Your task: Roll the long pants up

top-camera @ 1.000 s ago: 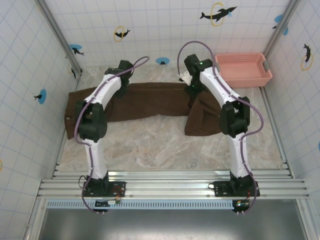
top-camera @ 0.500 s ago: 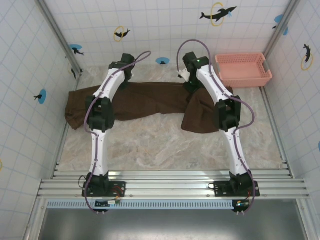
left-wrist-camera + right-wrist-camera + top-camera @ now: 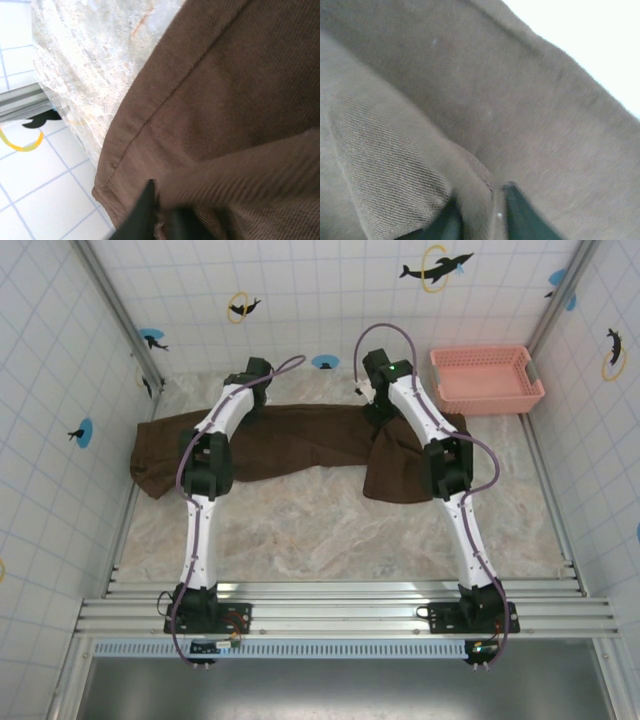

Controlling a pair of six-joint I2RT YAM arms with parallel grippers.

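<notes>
The long pants (image 3: 310, 435) lie as a dark brown strip across the back of the table, with a bunched flap (image 3: 400, 475) hanging toward the front at the right. My left gripper (image 3: 252, 390) points down at the far edge of the pants. In the left wrist view, my left gripper (image 3: 166, 200) has its jaws slightly apart, with a cloth fold (image 3: 235, 170) by its fingers. My right gripper (image 3: 378, 405) is down on the cloth near the middle. Seen from the right wrist, the right gripper (image 3: 481, 197) is open around a ridge of cloth (image 3: 470, 175).
A pink mesh basket (image 3: 487, 398) stands at the back right corner, just right of my right arm. Tiled walls close in the table at the back and on both sides. The marbled tabletop (image 3: 320, 530) lies bare in front of the pants.
Both arms have stretched farther toward the back wall, leaving the pants' far edge about where it was. Both grippers have gone from shut to parted jaws.
</notes>
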